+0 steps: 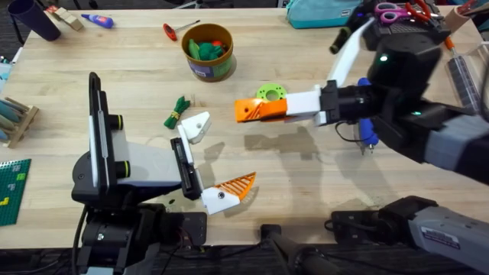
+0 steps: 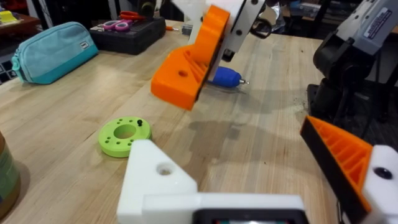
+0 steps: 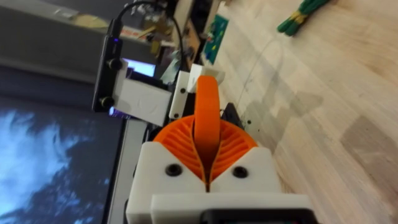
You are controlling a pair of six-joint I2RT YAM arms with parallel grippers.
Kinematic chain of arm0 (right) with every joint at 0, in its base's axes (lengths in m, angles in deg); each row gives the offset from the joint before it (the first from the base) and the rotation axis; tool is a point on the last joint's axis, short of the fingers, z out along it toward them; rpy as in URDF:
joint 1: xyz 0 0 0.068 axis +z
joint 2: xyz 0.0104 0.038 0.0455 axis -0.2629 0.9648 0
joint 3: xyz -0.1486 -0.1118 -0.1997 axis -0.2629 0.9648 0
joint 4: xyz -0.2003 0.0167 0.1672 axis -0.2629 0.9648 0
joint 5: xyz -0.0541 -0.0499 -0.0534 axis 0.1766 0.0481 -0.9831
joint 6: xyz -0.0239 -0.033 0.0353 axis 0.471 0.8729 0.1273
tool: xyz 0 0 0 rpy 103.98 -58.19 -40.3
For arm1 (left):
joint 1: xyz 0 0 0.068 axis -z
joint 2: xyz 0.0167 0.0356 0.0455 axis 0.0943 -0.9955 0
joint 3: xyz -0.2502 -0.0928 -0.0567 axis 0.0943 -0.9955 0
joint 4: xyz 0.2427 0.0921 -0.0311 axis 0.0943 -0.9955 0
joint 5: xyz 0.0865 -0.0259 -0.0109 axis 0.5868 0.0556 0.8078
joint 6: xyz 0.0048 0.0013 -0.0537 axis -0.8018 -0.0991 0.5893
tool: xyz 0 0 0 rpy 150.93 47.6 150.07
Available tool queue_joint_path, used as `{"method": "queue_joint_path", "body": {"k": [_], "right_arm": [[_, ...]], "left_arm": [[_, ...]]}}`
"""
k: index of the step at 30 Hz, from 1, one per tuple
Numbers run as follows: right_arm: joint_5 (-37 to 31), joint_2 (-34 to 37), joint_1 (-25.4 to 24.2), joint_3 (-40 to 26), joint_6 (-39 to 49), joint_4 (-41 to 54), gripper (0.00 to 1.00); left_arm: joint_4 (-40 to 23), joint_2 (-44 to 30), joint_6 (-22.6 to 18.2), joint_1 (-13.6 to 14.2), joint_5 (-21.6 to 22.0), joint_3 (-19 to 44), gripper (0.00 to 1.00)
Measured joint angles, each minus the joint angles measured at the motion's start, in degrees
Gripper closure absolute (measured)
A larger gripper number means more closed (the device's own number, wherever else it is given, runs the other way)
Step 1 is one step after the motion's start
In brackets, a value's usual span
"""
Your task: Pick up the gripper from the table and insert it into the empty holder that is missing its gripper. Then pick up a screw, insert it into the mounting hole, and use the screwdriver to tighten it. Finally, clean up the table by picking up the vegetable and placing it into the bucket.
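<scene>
Right gripper (image 1: 263, 109) at frame centre, pads shut tight on nothing. Left gripper (image 1: 210, 160) wide open, holding nothing.

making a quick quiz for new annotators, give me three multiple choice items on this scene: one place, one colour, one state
1. Where is the vegetable?
A. lying on the table
B. inside a container
C. held in the air

2. What colour is the ring-shaped disc?
A. red
B. blue
C. lime green

3. The right gripper is:
A. open and empty
B. shut on the gripper
C. shut on nothing

Answers:
1 A, the bunch rests on bare wood near the empty holder.
2 C, both the overhead and left wrist views show it lime green.
3 C, nothing sits clamped between its pads.
</scene>
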Motion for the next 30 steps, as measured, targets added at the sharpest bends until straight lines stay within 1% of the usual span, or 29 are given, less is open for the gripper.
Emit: {"method": "queue_joint_path", "body": {"k": [10, 16, 23, 30], "right_arm": [[3.84, 6.43, 0.07, 0.31, -2.54, -1.15, 0.994], [6.13, 6.65, 0.06, 0.33, -3.11, -4.65, 0.994], [12.17, 7.22, 0.05, 0.32, -3.38, -7.42, 0.994], [18.76, 14.25, 0.05, -0.58, -3.58, -9.5, 0.994]], "left_arm": [[-0.01, 0.0, 0.0, 0.0, -0.05, 0.0, 0.019], [-0.01, 0.0, -0.02, 0.0, -0.04, 0.0, 0.019], [-0.03, 0.0, 0.0, 0.0, -0.06, 0.0, 0.019], [-0.03, -0.02, 0.0, 0.0, -0.06, 0.0, 0.019]]}}
